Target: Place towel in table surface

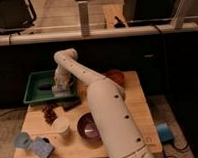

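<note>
1. Towel (pixel 57 89), pale crumpled cloth, apparently lay in green rectangular plastic bin (pixel 35 93), off light wooden plank surface (pixel 139 116).
2. End effector (pixel 60 84) sat at it; grip state could not be told.
3. Judged: transfer remained.

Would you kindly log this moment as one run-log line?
end effector: over green bin | towel: cannot make out | table surface: purple bowl, white cup

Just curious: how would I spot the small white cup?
On the light wooden tabletop, find the green plastic bin at back left, where the robot's gripper hangs. In front stands the small white cup, beside the dark purple bowl, the only white vessel there.
</note>
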Motion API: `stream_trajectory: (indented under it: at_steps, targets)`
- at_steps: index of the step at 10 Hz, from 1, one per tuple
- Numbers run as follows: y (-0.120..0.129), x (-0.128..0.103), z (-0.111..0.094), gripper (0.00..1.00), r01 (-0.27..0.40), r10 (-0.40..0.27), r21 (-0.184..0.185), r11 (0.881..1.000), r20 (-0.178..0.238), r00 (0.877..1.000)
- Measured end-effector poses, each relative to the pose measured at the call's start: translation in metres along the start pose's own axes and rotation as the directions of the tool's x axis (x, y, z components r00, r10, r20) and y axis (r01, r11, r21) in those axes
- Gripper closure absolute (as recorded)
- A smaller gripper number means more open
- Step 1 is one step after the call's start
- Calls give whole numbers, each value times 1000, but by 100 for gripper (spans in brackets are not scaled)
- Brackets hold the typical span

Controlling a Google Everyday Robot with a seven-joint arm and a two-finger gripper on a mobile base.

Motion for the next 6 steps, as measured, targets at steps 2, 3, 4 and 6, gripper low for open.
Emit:
stream_trajectory:
  at_steps: [2, 3, 4, 6]
  targets:
    - [0, 2, 0, 20, -3, 3, -4, 1000, -4, 1000]
    - [1, 4, 0, 20, -5, 5, -10, 1000, -6, 1000]
    - [1, 4, 0, 20, -4, 4, -15, 1000, -6, 1000]
    - [-1, 6, 5, 27, 7, -7, -32, 999, 0, 1000]
